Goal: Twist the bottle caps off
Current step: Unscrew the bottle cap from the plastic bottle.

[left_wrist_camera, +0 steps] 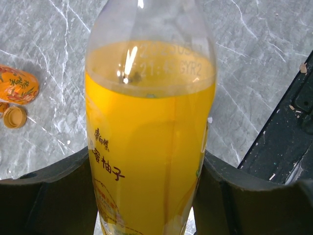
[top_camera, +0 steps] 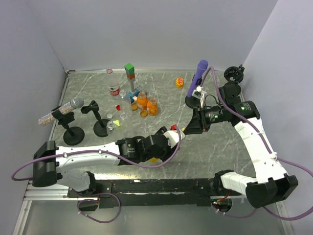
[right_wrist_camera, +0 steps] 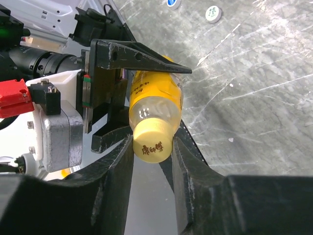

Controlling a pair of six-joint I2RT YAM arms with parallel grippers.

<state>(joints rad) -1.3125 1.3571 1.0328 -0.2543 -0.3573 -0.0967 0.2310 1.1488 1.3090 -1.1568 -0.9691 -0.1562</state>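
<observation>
Flanking the yellow cap, right jaws seemingly pinch it; left jaws clamp bottle.

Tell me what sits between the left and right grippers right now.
The yellow juice bottle bridges them: the left gripper clamps its body, the right gripper is shut on its yellow cap. The right wrist view shows it.
</observation>
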